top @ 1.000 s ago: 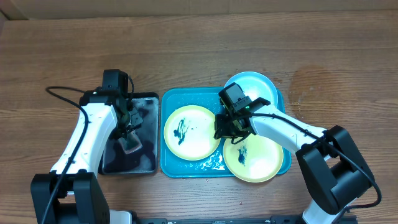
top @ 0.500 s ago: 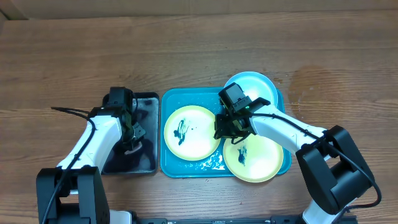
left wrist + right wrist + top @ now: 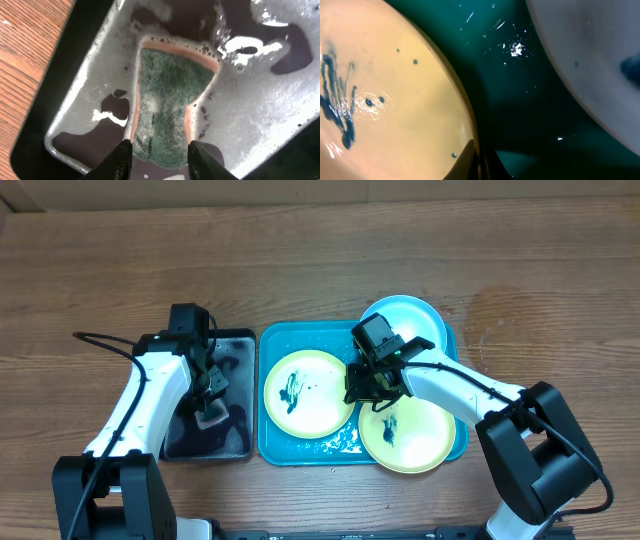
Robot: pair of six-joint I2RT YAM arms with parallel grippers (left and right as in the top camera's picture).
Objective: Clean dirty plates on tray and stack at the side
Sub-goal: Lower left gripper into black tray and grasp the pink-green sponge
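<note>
My left gripper point(image 3: 208, 392) had swung back toward the far edge of the black tray point(image 3: 232, 333), after dipping nearer to me half a second earlier. The elbow and cable had shifted with it. It looked like lining up a grasp on the sponge, not a lift. The left wrist view showed the fingers point(image 3: 121, 156) part open above the near end of the hourglass-shaped sponge point(image 3: 170, 85), not gripping it. The sponge lay flat in foamy water near the black tray's near edge. I judged it was loaded with soap, so the next step was to grip it and carry it over to the plates.

My right gripper point(image 3: 362, 385) had not moved across any of the frames. It sat at the right edge of the left plate point(image 3: 300, 390). The wrist view showed the fingertips point(image 3: 470, 157) drawn close together on that plate's rim. I took this as a hold to steady the plate, though the contact itself was at the bottom of the frame and hard to read.

All three plates were in the blue tray point(image 3: 272, 445) and none was stacked aside. The left plate lay by the tray's left edge and was smeared dark green. A second yellow plate point(image 3: 412, 438) lay in the near right corner, also marked. The blue plate point(image 3: 410, 320) lay in the far right corner. No plate had been wiped yet
</note>
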